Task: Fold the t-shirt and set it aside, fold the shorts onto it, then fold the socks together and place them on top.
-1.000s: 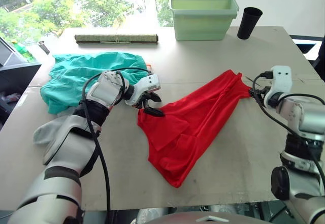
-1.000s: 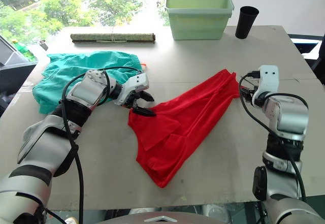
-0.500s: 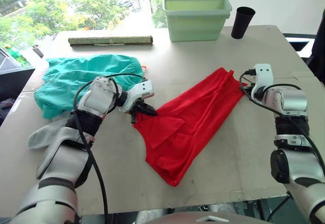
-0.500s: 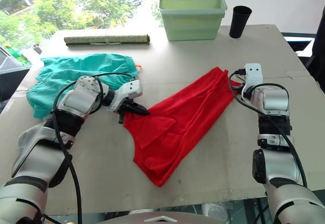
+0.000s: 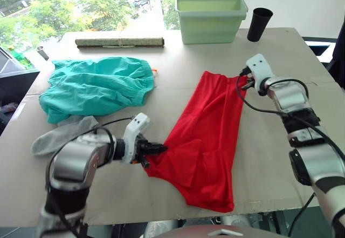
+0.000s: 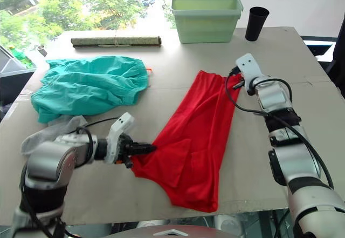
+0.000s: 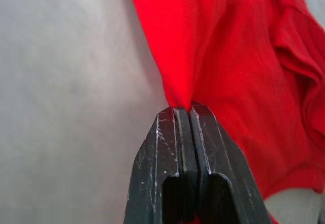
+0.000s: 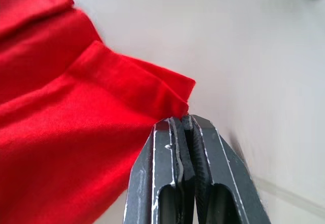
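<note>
1. Stretching between the two end effectors: the t-shirt [image 5: 205, 135], long axis running from about 7 o'clock near the front of the desk [image 5: 280, 157] to about 1 o'clock toward the middle
2. Pinching the near, lower-left corner: left end effector [image 5: 155, 150], fingers [image 7: 180, 148] closed flat on a thin peak of red cloth, with the garment lying off at 3 o'clock from it across the desk
3. Gripping the far corner: right end effector [image 5: 243, 81], fingers [image 8: 177, 153] pressed together on a folded red edge, with the bulk of the shirt trailing away toward 7 o'clock from it
4. Judging the coming move as letting go of the shirt, now turned straighter: each arm sitting at its own end of the long axis, left arm nearer the wide crumpled end, right arm nearer the narrow end
5. Lying mostly flat but bunched: bright red cloth, narrow and smoother at the far end, widening toward the front edge with a rumpled flap and creases near the middle
6. Resting well apart at 10 o'clock: the shorts [image 5: 97, 84], teal and loosely heaped; just in front of them, the socks [image 5: 62, 135], light grey, near the left arm
7. Standing along the far edge: a pale green bin [image 5: 211, 17], a black cup [image 5: 260, 24] and a rolled mat [image 5: 119, 42]
</note>
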Controlling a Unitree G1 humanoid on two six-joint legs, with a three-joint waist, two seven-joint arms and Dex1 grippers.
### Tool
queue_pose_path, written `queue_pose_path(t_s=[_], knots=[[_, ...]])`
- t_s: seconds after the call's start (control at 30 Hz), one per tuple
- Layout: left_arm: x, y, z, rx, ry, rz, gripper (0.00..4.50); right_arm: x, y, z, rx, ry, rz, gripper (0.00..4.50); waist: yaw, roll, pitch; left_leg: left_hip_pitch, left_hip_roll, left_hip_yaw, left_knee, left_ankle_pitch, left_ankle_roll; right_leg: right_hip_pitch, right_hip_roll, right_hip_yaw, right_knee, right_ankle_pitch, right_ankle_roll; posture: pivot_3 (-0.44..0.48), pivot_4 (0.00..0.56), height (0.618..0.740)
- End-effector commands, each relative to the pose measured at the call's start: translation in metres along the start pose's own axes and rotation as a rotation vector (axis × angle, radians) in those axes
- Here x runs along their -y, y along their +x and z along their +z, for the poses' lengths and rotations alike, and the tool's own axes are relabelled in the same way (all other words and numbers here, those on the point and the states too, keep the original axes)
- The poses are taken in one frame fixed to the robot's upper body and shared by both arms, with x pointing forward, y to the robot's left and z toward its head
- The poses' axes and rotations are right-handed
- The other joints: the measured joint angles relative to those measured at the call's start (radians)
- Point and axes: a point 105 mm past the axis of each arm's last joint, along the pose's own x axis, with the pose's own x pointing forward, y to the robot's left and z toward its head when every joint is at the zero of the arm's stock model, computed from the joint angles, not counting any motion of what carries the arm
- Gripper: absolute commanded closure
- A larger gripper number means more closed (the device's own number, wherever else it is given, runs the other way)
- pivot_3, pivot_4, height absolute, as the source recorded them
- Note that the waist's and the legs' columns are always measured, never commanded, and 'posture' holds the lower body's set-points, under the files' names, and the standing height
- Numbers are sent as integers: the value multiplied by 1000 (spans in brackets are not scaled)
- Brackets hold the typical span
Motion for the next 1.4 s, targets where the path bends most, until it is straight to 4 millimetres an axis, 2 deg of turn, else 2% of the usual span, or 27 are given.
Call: queue_pose_path(t_s=[0.03, 0.27, 0.3, 0.4, 0.43, 0.47, 0.5, 0.57, 0.63, 0.7, 0.73, 0.8, 0.93, 1.1, 1.27, 1.4], knots=[[11, -3, -1, 93, -26, 108, 4439, 1, 7, 24, 79, -94, -2, 4500, 0, 0, 0, 0, 0, 0, 0, 0, 0, 1, 0, 0, 0, 0, 0, 0, 150, 731], [20, 3, -4, 176, -70, 187, 4439, -9, 14, 40, 101, -188, 56, 4500, 1, 0, 0, 0, 0, -1, -1, 1, -2, 1, -3, 0, 0, 0, -1, 0, 150, 731], [22, -1, 1, 203, -64, 157, 4479, -11, 13, 42, 117, -177, 84, 4204, 0, 0, 0, 1, 0, -1, -1, 1, -3, 1, -2, 0, 0, 0, -1, 0, 150, 731], [11, -22, 11, 211, 1, 125, 3527, -13, 5, 49, 193, -135, 170, 3163, -3, 0, 0, 1, 1, -2, -1, 2, -4, 1, -1, -1, 0, 0, -2, 0, 150, 731], [15, -28, 15, 220, 43, 55, 3148, -12, -1, 52, 240, -132, 190, 2702, -2, 0, 0, 0, 1, -3, -1, 2, -4, 1, -1, -2, 0, 0, -2, 0, 150, 731], [21, -35, 19, 223, 88, -27, 2525, -14, -13, 56, 301, -128, 227, 2138, 1, 0, 0, 1, 1, -3, -2, 2, -5, 1, -1, -2, 0, 0, -2, 0, 150, 731], [27, -42, 19, 195, 175, -103, 2055, -22, -33, 59, 384, -142, 288, 1682, 8, 0, 0, 0, 1, -4, -3, 2, -5, 1, -1, -3, -2, 0, -2, 0, 150, 731], [33, -49, 15, 134, 285, -193, 1094, -38, -67, 59, 467, -170, 375, 1670, 15, 1, 0, -1, 1, -7, -3, 2, -5, 2, -4, -5, -7, 0, -2, 0, 150, 731], [37, -53, 15, 103, 397, -273, 1094, -53, -105, 55, 530, -187, 445, 1670, 21, 2, 0, -1, 0, -6, -6, 2, -5, 1, -5, -4, -10, 0, -2, 0, 150, 731], [39, -56, 12, 61, 534, -365, 1094, -80, -152, 41, 570, -240, 576, 1670, 28, 3, 1, -2, 0, -4, -10, 1, -6, 0, -7, -3, -11, 0, -2, 0, 150, 731], [39, -56, 9, 36, 584, -395, 1094, -90, -167, 35, 574, -260, 620, 1670, 31, 3, 1, -1, 0, -4, -12, 0, -7, -1, -8, -4, -12, 0, -2, 0, 150, 731], [33, -53, 1, -22, 742, -456, 1094, -116, -200, 7, 515, -340, 755, 1670, 37, 3, 0, -1, 0, -4, -14, -3, -4, -1, -8, -4, -13, -2, -6, 0, 150, 731], [26, -40, -4, -39, 889, -522, 1094, -145, -238, -32, 391, -392, 922, 1670, 47, 3, -1, -1, 2, -2, -14, -4, -4, 0, -9, -3, -15, -2, -6, 0, 150, 731], [15, -24, -15, -59, 971, -542, 1094, -161, -254, -64, 309, -483, 951, 1670, 49, 1, -1, -2, 3, -2, -10, -4, -3, 1, -10, -4, -15, -2, -7, 0, 150, 731], [0, -14, -26, -96, 960, -511, 1094, -171, -262, -95, 229, -526, 972, 1670, 50, 0, -1, -3, 3, -2, -9, -2, 2, 1, -9, -5, -16, -2, -7, 0, 150, 731], [-7, -4, -31, -103, 961, -455, 1094, -172, -256, -119, 156, -567, 951, 1670, 49, 0, -1, -3, 4, -2, -7, -2, 2, 2, -8, -6, -16, -2, -7, 0, 150, 731]])
